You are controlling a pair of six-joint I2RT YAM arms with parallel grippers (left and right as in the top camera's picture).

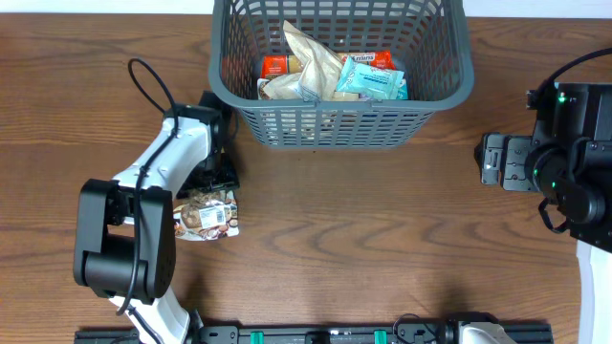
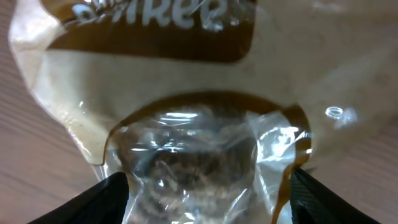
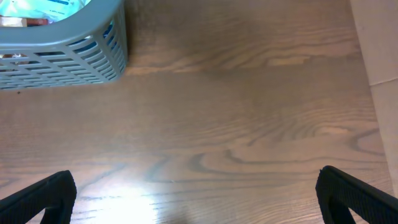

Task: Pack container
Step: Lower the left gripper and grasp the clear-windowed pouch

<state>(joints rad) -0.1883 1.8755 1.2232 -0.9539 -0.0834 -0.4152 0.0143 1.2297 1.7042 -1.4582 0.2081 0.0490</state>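
The container (image 1: 335, 124), a large dark grey lattice basket, stands at the back middle with several snack packets inside. A brown and clear snack packet (image 1: 208, 218) lies on the table to the front left of it. My left gripper (image 1: 212, 186) is down on the packet's far end. In the left wrist view the packet (image 2: 186, 93) fills the frame, its crinkled clear window lying between both fingers of my left gripper (image 2: 208, 199). My right gripper (image 1: 488, 160) rests at the right and stands wide open over bare wood (image 3: 199, 199). A corner of the container (image 3: 62, 59) shows at upper left there.
Inside the basket lie an orange packet (image 1: 279, 65), a beige bag (image 1: 308, 59) and a light blue packet (image 1: 368, 81). The left arm's cable (image 1: 143, 81) loops over the table to the basket's left. A black rail (image 1: 316, 334) runs along the front edge.
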